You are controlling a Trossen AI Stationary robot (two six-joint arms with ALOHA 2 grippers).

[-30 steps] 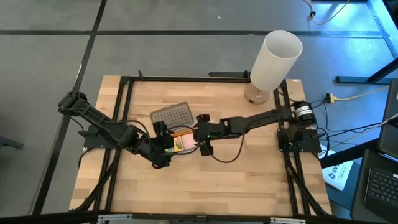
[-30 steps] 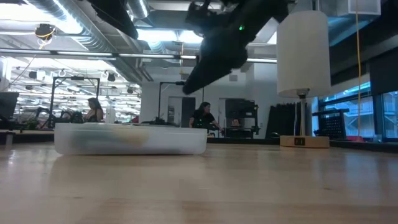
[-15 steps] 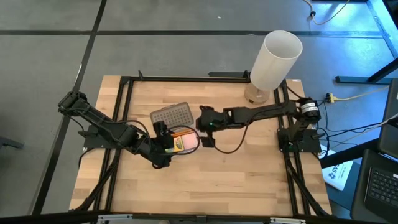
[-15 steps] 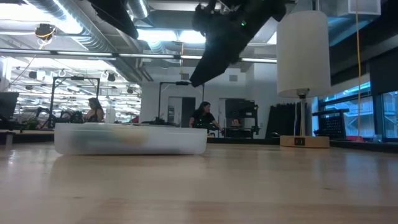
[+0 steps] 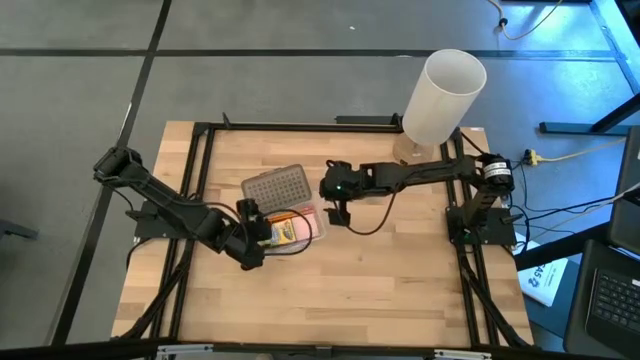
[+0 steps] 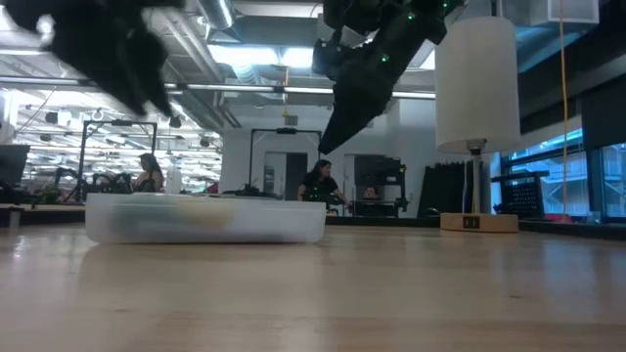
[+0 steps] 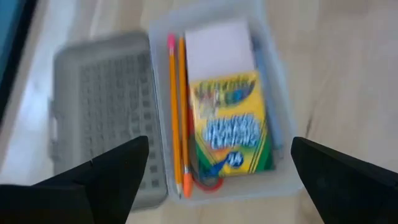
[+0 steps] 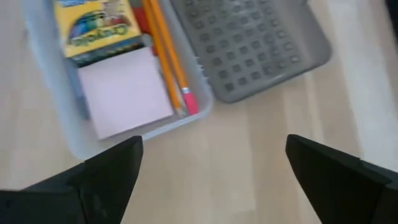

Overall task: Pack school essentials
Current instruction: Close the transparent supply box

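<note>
1. The wooden table point(image 5: 380, 270) sits in a wide workshop; people stand far off in the background, and a tall white cylinder point(image 5: 440, 95) stands at the far right corner.
2. The clear case point(image 7: 273, 134) lies open mid-table with its grey lid point(image 7: 102, 112) flat beside it. Inside lie the crayon box point(image 7: 233, 124), two orange pencils point(image 7: 176, 118), the pink pad point(image 7: 219, 51), a red scissor handle point(image 7: 208, 182) showing from under the crayon box, and a grey pen point(image 7: 270, 112) along one wall.
3. My left gripper point(image 5: 248, 228) hangs over the case's near-left end, jaws spread wide and empty. My right gripper point(image 5: 338, 205) hangs just past the case's right end, jaws also spread and empty.
4. Risk, as I judge it: the lid is not yet closed. If I swing it over carelessly, the pencil ends or the scissor handle could catch the rim and stop it seating, or a push could slide the light case across the wood.
5. Compared with a second ago, my right arm has shifted beside the case's right end, mainly toward the far side of the table, and my left gripper has eased back slightly too. The case's contents look unmoved.
</note>
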